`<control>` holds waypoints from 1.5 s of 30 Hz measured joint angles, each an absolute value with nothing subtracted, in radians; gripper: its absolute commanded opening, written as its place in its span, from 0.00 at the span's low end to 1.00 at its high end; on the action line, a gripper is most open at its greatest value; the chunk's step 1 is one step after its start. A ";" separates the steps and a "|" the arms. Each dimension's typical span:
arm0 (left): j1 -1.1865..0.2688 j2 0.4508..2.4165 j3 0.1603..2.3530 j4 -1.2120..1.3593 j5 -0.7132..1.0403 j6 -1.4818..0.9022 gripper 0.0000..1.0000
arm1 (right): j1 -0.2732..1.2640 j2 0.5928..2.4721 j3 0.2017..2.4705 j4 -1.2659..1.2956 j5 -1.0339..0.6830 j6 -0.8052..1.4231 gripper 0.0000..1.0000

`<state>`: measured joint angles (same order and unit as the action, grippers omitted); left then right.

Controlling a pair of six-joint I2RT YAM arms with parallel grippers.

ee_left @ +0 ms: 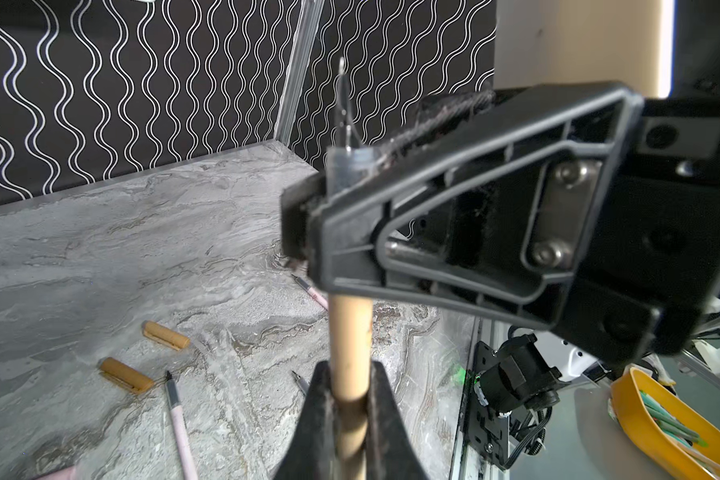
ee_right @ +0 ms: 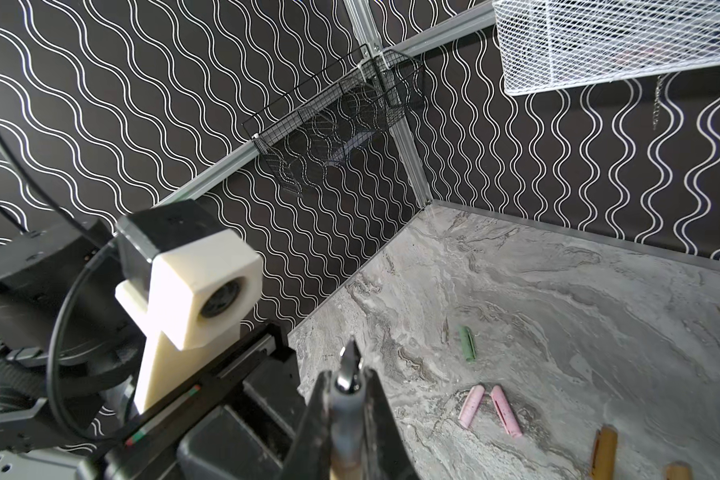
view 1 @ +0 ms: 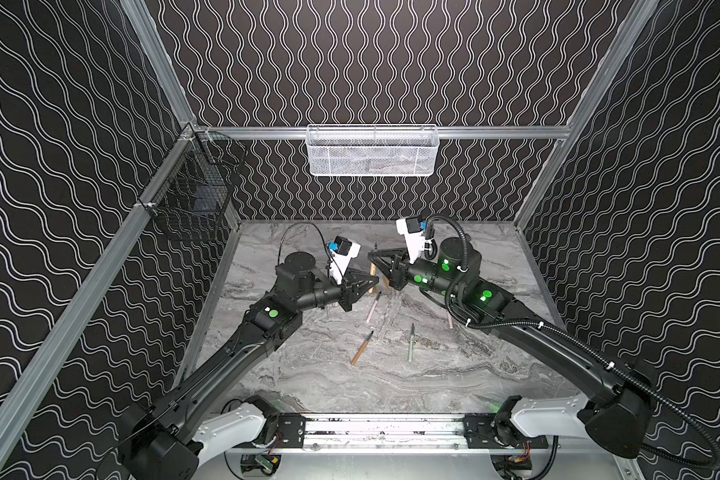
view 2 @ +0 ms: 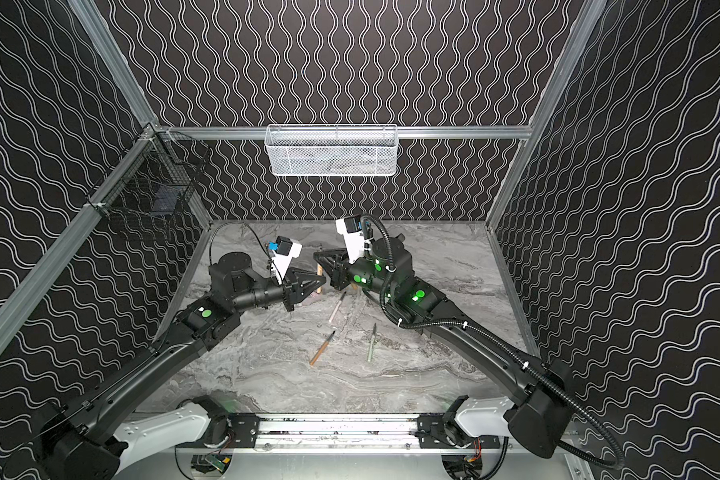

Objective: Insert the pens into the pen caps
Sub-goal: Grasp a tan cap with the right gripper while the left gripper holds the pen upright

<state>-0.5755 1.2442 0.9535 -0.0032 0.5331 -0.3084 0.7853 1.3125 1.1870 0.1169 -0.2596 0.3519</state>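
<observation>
Tan-orange pen (ee_left: 350, 332): held upright above the worktop (view 1: 433, 386), dark tip (ee_left: 342, 108) pointing up, uncapped. Left end effector (ee_left: 348, 386) clenched on the lower barrel. Right end effector (ee_right: 350, 386) clenched on the grey section just below the tip. The two grips sit close together on the one pen.

Loose pens, flat on grey marble, seen in both top views: pink pen (view 1: 371, 309), orange pen (view 1: 361, 348), green pen (view 1: 410, 344), all apart from one another, dark tips bare.

Caps, flat on the worktop:
- two tan-orange caps (ee_left: 166, 335) (ee_left: 126, 375), near each other
- green cap (ee_right: 467, 344), alone
- two pink caps (ee_right: 471, 406) (ee_right: 507, 411), forming a narrow V

Containers:
- white mesh basket (view 1: 372, 150), hung on the back rail; contents not legible through the mesh
- black wire basket (view 1: 192, 195), hung on the left rail; one dark object inside, unidentifiable
- yellow tray (ee_left: 674, 432), off the worktop edge; holds slim green and pale sticks, blurred

Obscured: pink stub (view 1: 449, 321) beside the right arm, pen or cap cannot be told. Tan pieces (ee_right: 603, 453) cut off at the frame edge. In the top views, the arms cover most caps.
</observation>
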 measured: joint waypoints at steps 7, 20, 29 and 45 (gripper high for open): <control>-0.575 1.243 0.955 -0.010 0.496 -0.310 0.00 | 0.787 1.280 1.183 0.124 -0.271 0.366 0.49; -0.575 1.164 0.862 0.013 0.247 -0.307 0.00 | 0.731 1.264 1.111 -0.049 0.078 0.286 0.35; -0.576 1.148 0.871 0.009 0.170 -0.303 0.00 | 0.545 1.806 1.398 -0.361 -0.015 0.237 0.30; -0.580 1.167 0.861 0.053 0.242 -0.339 0.00 | 0.520 2.234 1.735 -0.541 -0.057 0.117 0.31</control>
<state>-0.5800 1.1667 0.8612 0.0528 0.2417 -0.3389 0.5201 2.2345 1.7351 -0.5411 -0.0570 0.1165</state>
